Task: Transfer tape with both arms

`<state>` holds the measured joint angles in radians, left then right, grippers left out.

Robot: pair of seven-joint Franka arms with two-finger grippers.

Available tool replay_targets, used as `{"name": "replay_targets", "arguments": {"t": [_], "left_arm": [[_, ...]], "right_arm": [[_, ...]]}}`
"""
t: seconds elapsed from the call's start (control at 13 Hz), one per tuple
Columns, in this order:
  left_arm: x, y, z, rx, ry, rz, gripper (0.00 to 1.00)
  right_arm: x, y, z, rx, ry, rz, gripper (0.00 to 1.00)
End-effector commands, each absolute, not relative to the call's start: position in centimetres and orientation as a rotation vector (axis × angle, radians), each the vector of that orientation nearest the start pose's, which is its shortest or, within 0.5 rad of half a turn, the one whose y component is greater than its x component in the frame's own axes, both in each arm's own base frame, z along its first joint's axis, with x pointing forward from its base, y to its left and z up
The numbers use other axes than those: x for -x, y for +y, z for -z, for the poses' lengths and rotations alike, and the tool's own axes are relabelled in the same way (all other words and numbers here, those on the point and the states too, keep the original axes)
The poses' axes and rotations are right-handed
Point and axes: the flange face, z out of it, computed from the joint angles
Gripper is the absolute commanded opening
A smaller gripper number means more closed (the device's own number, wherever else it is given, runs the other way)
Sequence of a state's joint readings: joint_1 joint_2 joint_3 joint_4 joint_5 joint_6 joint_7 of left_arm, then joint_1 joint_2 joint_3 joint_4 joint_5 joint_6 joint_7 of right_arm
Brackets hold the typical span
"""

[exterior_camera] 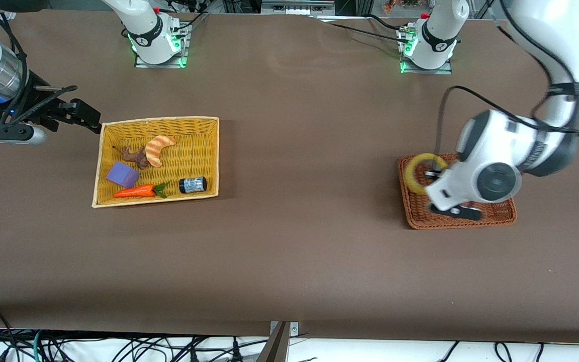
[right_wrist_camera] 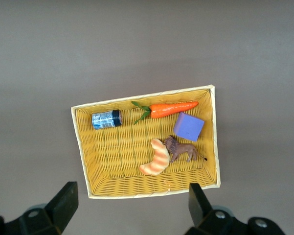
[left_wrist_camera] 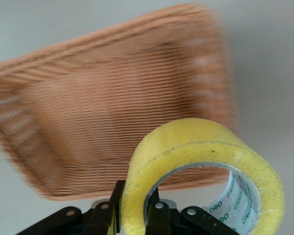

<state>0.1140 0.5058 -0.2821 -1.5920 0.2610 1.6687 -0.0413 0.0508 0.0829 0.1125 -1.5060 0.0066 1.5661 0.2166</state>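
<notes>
Our right gripper [exterior_camera: 99,126] waits with fingers spread wide beside the yellow basket [exterior_camera: 209,151], while our left gripper [exterior_camera: 432,174] pinches the tape [exterior_camera: 416,176] by its wall over the brown tray [exterior_camera: 490,213], and we move it quickly.

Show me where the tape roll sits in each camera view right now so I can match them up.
Front view: the tape is over the brown wicker tray, at the left arm's end of the table, in the left end effector.
Left wrist view: tape fills the foreground, gripped through its wall.
Right wrist view: not in it.
Shared landmark: the brown wicker tray, in the front and left wrist views.
</notes>
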Motion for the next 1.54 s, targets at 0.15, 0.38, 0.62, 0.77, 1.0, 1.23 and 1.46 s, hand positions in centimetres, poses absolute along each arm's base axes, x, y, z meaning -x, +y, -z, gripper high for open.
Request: {"name": "replay_targets", "arguments": {"t": [0.15, 0.38, 0.62, 0.77, 1.0, 1.23, 1.46], "left_arm": [[-61.8, 1.2, -23.8, 2.973, 0.481, -0.492, 0.00], [-61.7, 1.2, -24.1, 2.975, 0.469, -0.483, 1.00], [-61.9, 0.8, -31.0, 2.993, 0.423, -0.387, 1.00], [-61.7, 0.1, -38.7, 3.049, 0.355, -0.306, 1.00], [-60.8, -1.4, -52.2, 3.085, 0.333, -0.245, 1.00], [-59.9, -0.1, -60.8, 3.103, 0.273, -0.176, 1.00], [-58.9, 0.8, -61.5, 3.133, 0.108, -0.117, 1.00]], "right_arm": [[-57.0, 8.8, -61.2, 3.126, 0.058, -0.028, 1.00], [-57.0, 9.0, -61.2, 3.128, 0.053, -0.025, 1.00], [-57.0, 9.0, -61.2, 3.126, 0.053, -0.025, 1.00], [-57.0, 9.0, -61.2, 3.126, 0.056, -0.023, 1.00], [-57.5, 8.4, -60.9, 3.118, 0.065, -0.020, 1.00], [-57.5, 7.9, -60.9, 3.117, 0.075, -0.034, 1.00], [-57.5, 8.0, -61.3, 3.118, 0.072, -0.022, 1.00]]}}
